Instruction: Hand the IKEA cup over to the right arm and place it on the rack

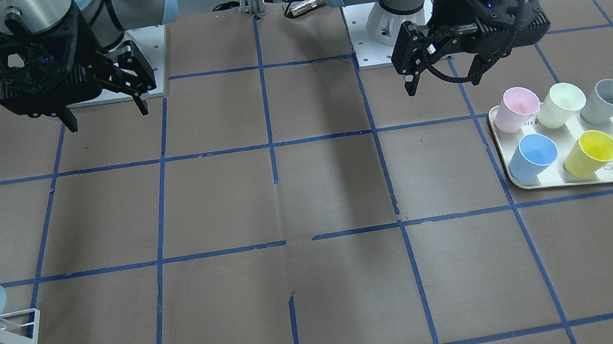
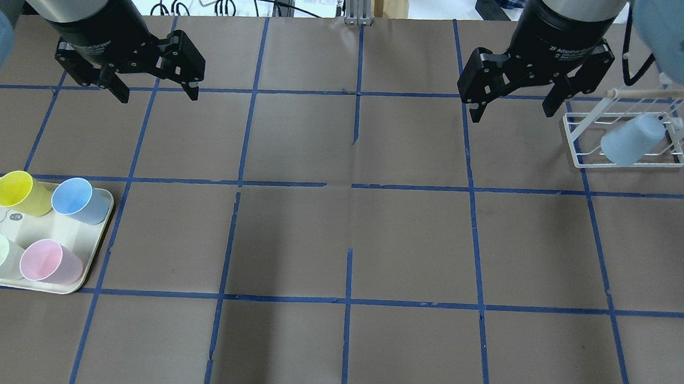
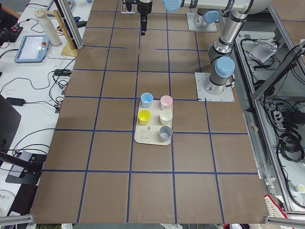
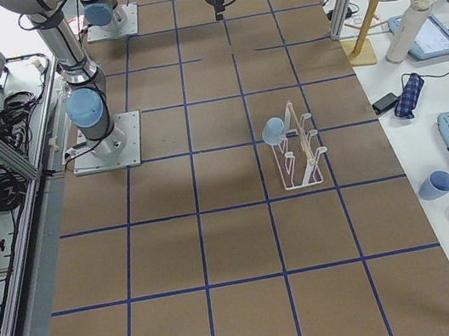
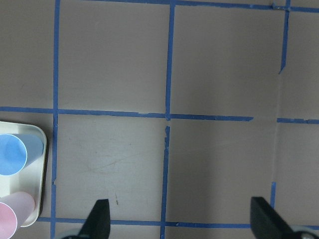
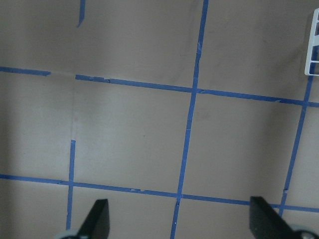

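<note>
Cup [image 2: 631,140]: hung tilted on rack [image 2: 570,142], seating apparently loose; left gripper [image 2: 159,96] and right gripper [image 2: 513,115] wide, empty; risk: a jolt could slide it off.

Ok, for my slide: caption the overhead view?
IKEA cup rests on the rack; left gripper and right gripper hover open, empty.
</note>
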